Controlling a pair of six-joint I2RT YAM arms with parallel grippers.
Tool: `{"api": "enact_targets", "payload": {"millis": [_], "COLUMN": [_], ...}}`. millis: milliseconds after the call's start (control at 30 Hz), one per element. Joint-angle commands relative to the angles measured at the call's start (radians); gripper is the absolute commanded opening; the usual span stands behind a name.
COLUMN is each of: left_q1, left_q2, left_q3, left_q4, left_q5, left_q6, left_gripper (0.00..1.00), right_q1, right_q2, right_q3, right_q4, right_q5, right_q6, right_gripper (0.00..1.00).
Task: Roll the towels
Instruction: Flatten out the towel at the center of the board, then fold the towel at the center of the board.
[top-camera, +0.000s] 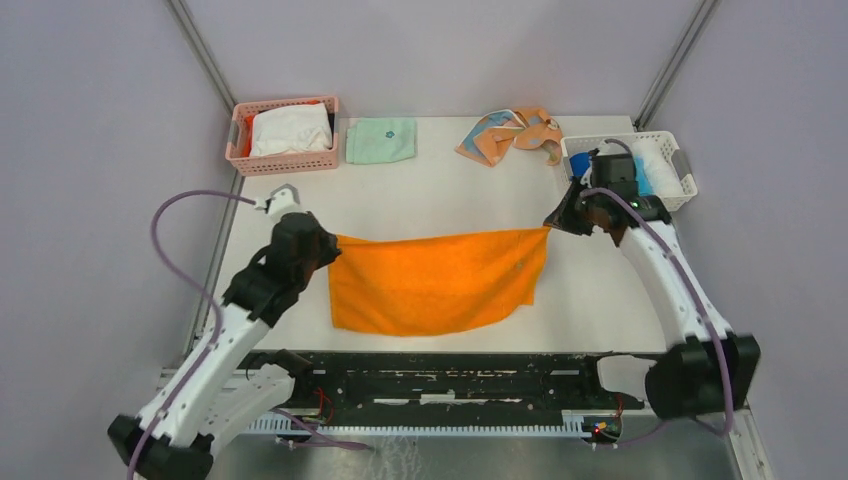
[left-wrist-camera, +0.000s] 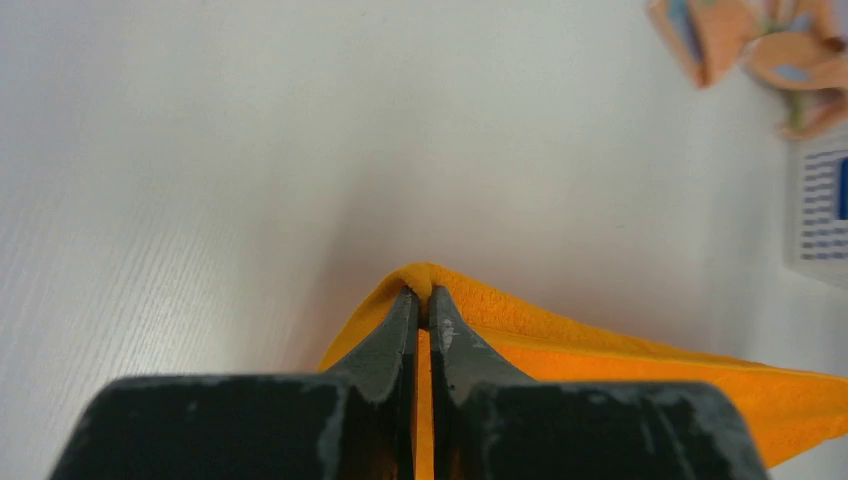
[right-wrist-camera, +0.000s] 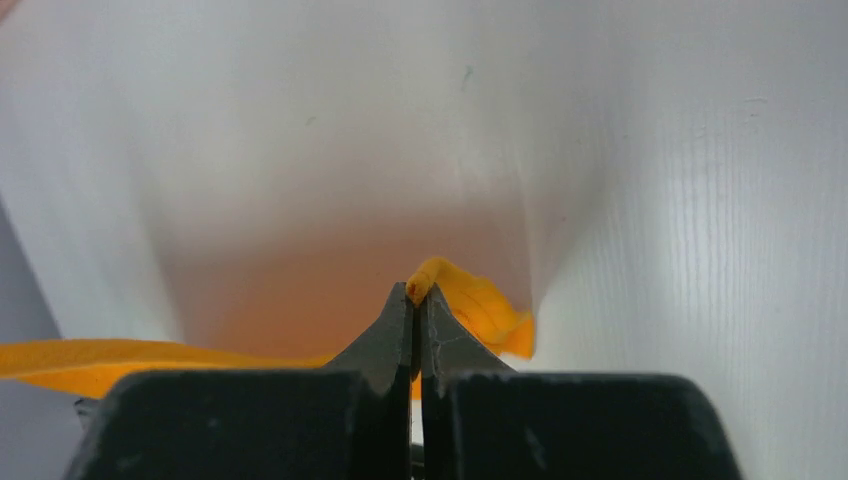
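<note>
The orange towel (top-camera: 435, 280) hangs stretched between my two arms above the middle of the table, its lower part draping toward the front. My left gripper (top-camera: 334, 246) is shut on its left top corner (left-wrist-camera: 425, 275). My right gripper (top-camera: 552, 226) is shut on its right top corner (right-wrist-camera: 435, 270). The peach patterned towel (top-camera: 510, 135) lies crumpled at the back of the table, also seen in the left wrist view as the peach towel (left-wrist-camera: 760, 45). A blue towel (top-camera: 640, 180) sits in the white basket (top-camera: 680, 165), partly hidden by my right arm.
A pink basket (top-camera: 284, 160) holding white cloth stands at the back left. Beside it lies a folded mint-green cloth (top-camera: 381, 140). The white basket (left-wrist-camera: 822, 205) is at the back right. A black rail (top-camera: 440, 375) runs along the table's near edge.
</note>
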Motion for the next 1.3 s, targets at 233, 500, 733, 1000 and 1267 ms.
{"api": "enact_targets", "payload": {"millis": [233, 500, 733, 1000, 1267], "left_q1": [0.142, 0.222, 0.248, 0.314, 0.368], "left_q2": [0.578, 0.761, 0.674, 0.579, 0.561], "left_q3": [0.11, 0.172, 0.048, -0.072, -0.147], "left_q4": [0.427, 0.506, 0.473, 0.413, 0.391], "left_q5": [-0.072, 0.07, 0.115, 0.192, 0.219], "left_q6": [-0.037, -0.018, -0.076, -0.101, -0.092], "left_gripper": [0.03, 0.03, 0.03, 0.03, 0.03], "right_q1": [-0.007, -0.007, -0.007, -0.005, 0.001], "right_q2": [0.627, 0.718, 0.584, 0.397, 0.241], "right_q3": [0.176, 0.281, 0.126, -0.091, -0.314], "right_q4": [0.441, 0.39, 0.352, 0.348, 0.374], "right_q5": [0.121, 0.109, 0.095, 0.037, -0.051], "right_q6": [0.025, -0.021, -0.016, 0.029, 0.123], "right_gripper": [0.0, 0.01, 0.02, 0.05, 0.07]}}
